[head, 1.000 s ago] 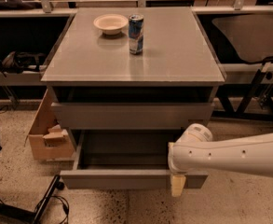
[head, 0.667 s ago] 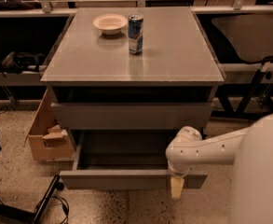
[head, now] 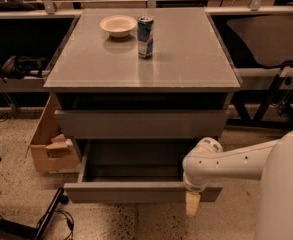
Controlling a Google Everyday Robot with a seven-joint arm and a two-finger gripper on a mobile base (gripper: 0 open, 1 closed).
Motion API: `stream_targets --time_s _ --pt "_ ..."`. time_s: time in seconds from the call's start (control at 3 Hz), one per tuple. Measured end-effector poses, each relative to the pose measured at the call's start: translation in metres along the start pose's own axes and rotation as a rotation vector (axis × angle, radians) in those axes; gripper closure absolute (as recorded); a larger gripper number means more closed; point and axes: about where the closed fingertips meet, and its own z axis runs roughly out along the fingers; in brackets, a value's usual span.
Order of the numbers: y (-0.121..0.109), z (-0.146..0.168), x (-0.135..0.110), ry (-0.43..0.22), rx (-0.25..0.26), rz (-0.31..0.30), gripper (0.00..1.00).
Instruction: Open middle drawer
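Jaws released or clenched: cannot tell. Gripper [head: 192, 209] pointing down at the near front of the pulled-out middle drawer [head: 126, 191], toward its right end.

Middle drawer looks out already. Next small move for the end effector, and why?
Probably back the end effector straight off, toward the camera. The middle drawer already stands well out of the cabinet, its inside showing, and the end effector hangs at the front panel's right end as seen, so more pulling seems unneeded.
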Motion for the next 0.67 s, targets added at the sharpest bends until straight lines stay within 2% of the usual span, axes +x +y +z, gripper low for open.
stream_targets --time_s 0.33,0.67 --pt "0.035 0.011 0.011 -0.061 -0.094 0.01 0.17" --pt "0.064 0.02 0.028 -0.074 -0.176 0.02 0.4"
